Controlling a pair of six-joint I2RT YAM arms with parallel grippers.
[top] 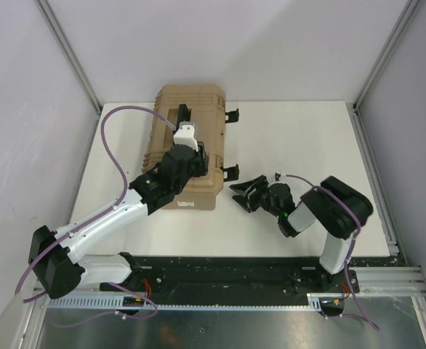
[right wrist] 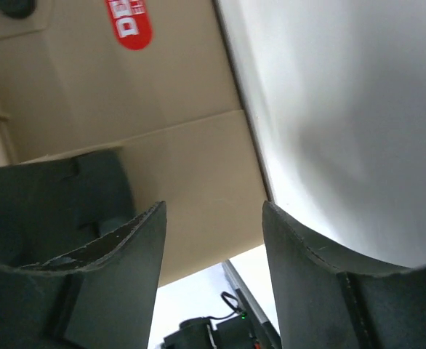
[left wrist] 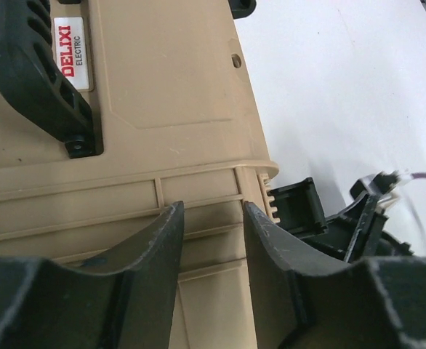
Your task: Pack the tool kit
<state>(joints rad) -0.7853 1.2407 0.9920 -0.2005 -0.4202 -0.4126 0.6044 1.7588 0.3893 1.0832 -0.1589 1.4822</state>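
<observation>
- Box [top: 198, 98] sits left of centre on the table [top: 293, 138], lid down, handle [left wrist: 38, 80] on top. No loose tools in view, so likely all inside.
- Near latch [top: 231, 172] and far latch [top: 232, 115] both stick out from the box's right side, not snapped. Step in hand, my read: latching the shut box.
- Left gripper [left wrist: 211, 211] hangs over the lid's right side, close to the near latch. Fingers are part-way apart with nothing between them. Touching the lid or just above it: cannot tell.
- Right gripper [top: 239, 198] is low over the table just beside the near latch, pointing at it. Fingers are wide and empty; its wrist view shows the box wall through the gap.
- Next move, probably: right gripper goes in on the near latch and swings it up over the lid rim till it snaps, while the left one presses the lid down. Far latch after that.
- Calls for a square push on the latch; a glancing one would likely shove the box sideways.
</observation>
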